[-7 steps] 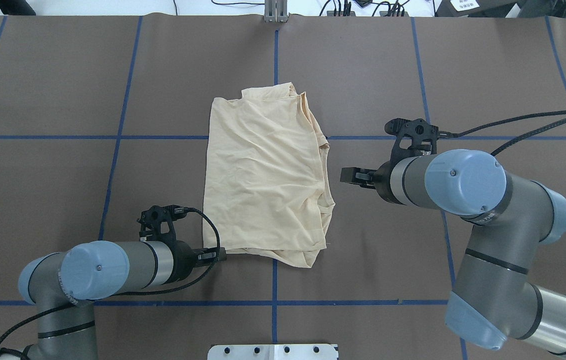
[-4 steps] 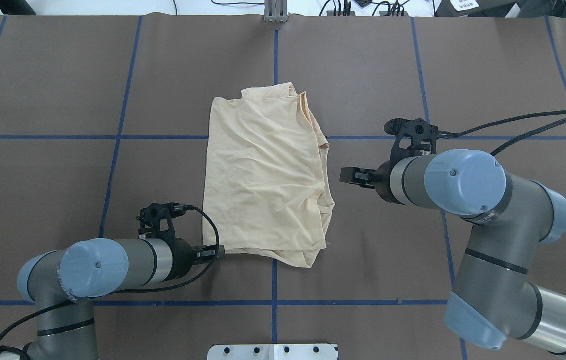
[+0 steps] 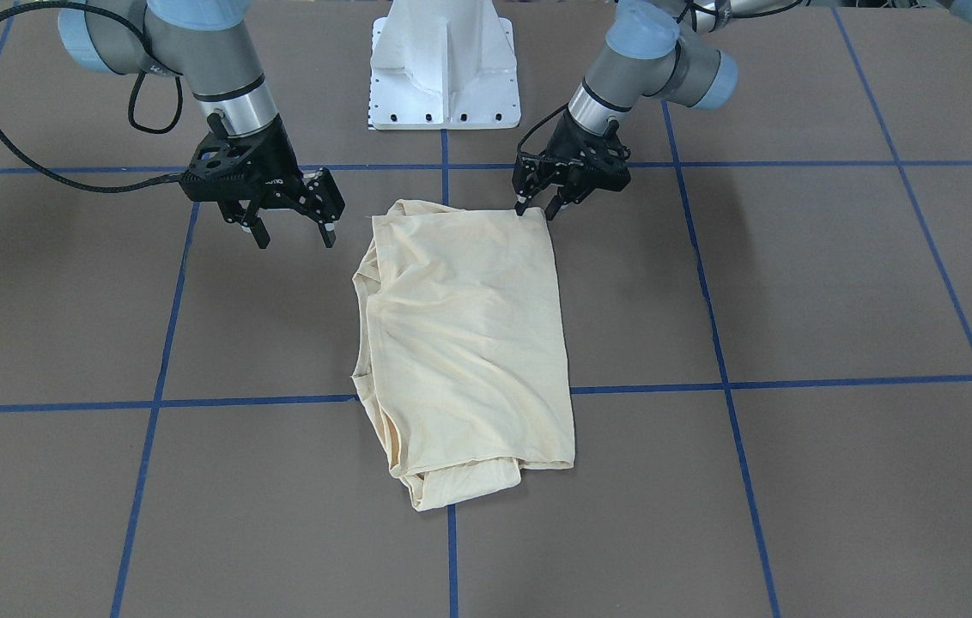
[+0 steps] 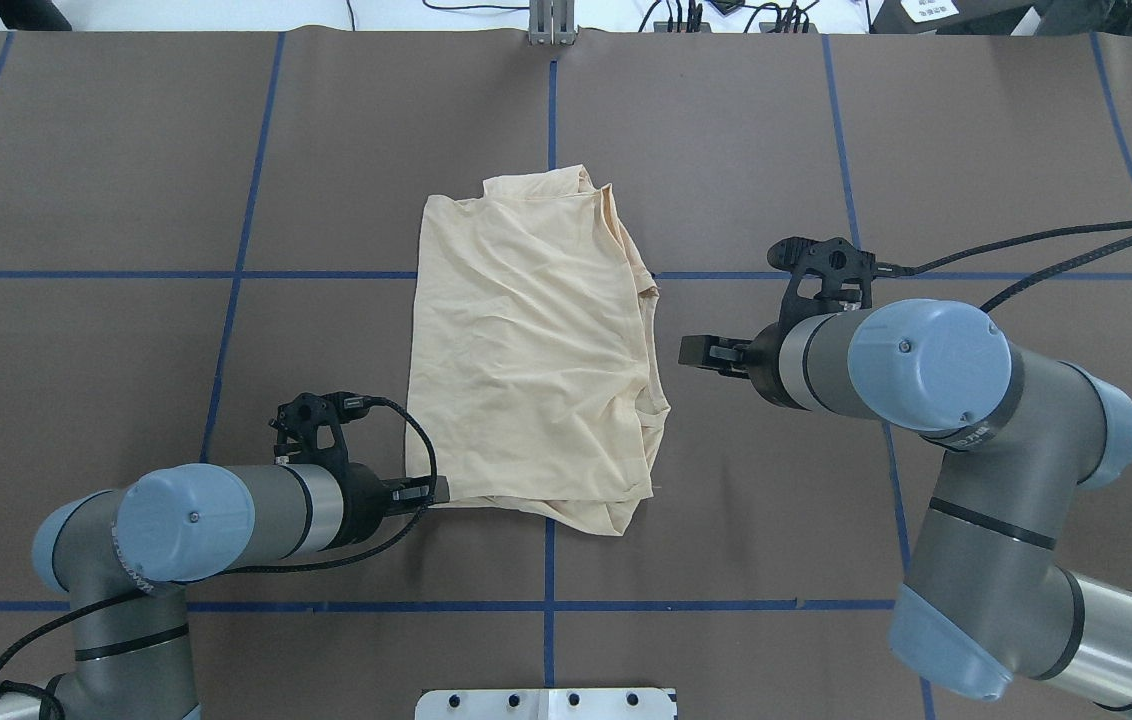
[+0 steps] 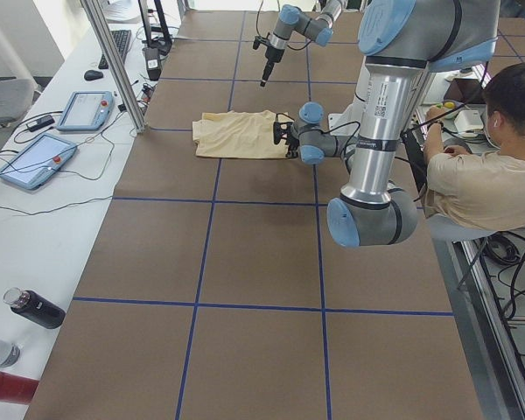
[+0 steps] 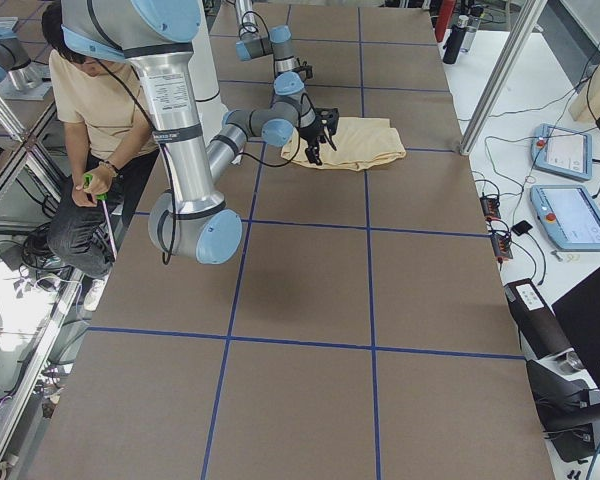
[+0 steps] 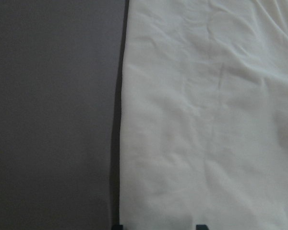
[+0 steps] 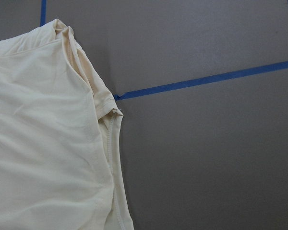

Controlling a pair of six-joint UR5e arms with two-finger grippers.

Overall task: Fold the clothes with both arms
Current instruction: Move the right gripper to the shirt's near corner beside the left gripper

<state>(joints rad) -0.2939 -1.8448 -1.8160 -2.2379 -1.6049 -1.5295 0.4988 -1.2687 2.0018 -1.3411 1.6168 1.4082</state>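
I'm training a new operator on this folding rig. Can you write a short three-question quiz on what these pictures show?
1. True or false: the right gripper touches the T-shirt.
2. At which T-shirt corner is the left gripper? A) nearest the robot, on its left; B) farthest from the robot, on its right; C) none of them.
3. Does any printed motif show on the T-shirt?

Key: 1 false, it hangs open beside it, apart. 2 A. 3 No, only plain cream fabric shows.

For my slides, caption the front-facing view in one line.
Left hand poised at a corner of the folded cream shirt; right hand open beside it.
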